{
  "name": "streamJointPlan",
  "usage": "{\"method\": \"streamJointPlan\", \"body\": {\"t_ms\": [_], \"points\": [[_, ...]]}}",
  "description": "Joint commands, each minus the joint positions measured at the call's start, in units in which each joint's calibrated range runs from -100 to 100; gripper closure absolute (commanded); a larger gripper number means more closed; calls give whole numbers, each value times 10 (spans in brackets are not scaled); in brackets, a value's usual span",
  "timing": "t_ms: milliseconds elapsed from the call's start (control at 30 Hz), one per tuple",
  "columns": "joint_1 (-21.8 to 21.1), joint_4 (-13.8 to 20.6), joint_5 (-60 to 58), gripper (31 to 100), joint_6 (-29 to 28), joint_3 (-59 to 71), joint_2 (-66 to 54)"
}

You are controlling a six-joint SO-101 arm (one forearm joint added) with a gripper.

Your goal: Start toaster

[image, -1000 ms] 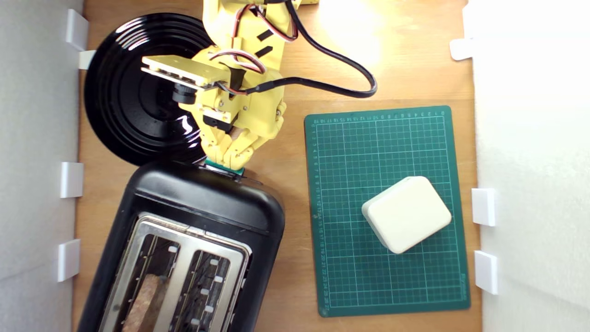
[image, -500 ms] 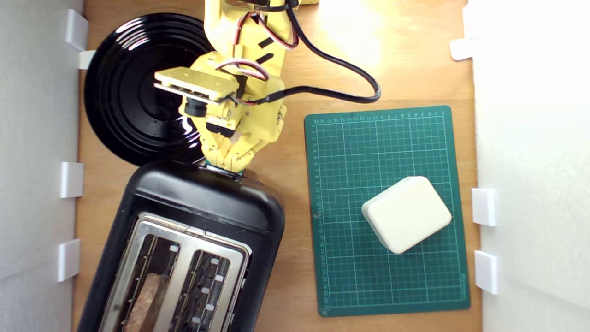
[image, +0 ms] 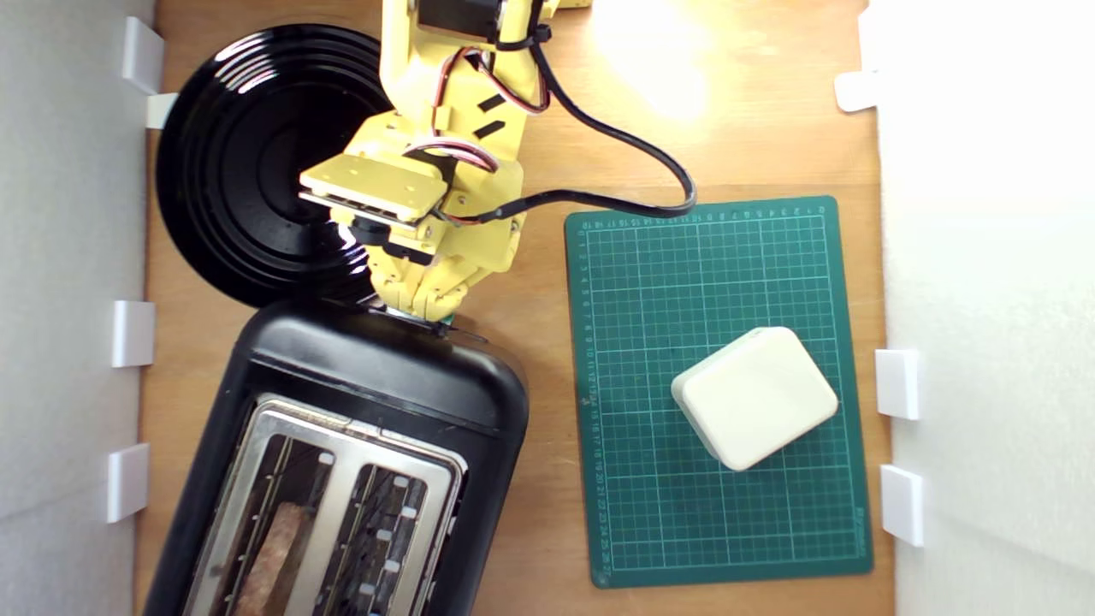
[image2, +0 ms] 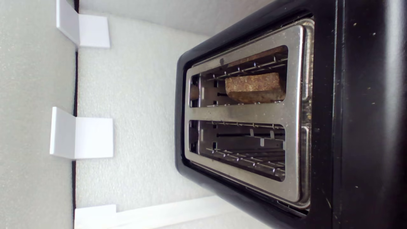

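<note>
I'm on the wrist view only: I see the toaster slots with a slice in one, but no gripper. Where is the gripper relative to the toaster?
Observer: In the exterior view the gripper sits at the toaster's end face, the end next to the black plate, with its tips pointing down over that edge.
Operator: Can you see the lever from there?
Observer: Barely. Only a sliver of the teal lever knob shows at the gripper tips; the rest is hidden beneath them, so I cannot tell how far down it is.
</note>
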Motion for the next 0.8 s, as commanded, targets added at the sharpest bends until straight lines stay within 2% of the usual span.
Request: {"method": "streamJointPlan", "body": {"t_ms": [0, 167, 367, 767], "points": [[6, 16, -59, 989, 1, 54, 2], [6, 33, -118, 989, 1, 129, -2], [7, 29, -134, 989, 1, 177, 3], [21, 29, -254, 989, 1, 335, 3]]}}
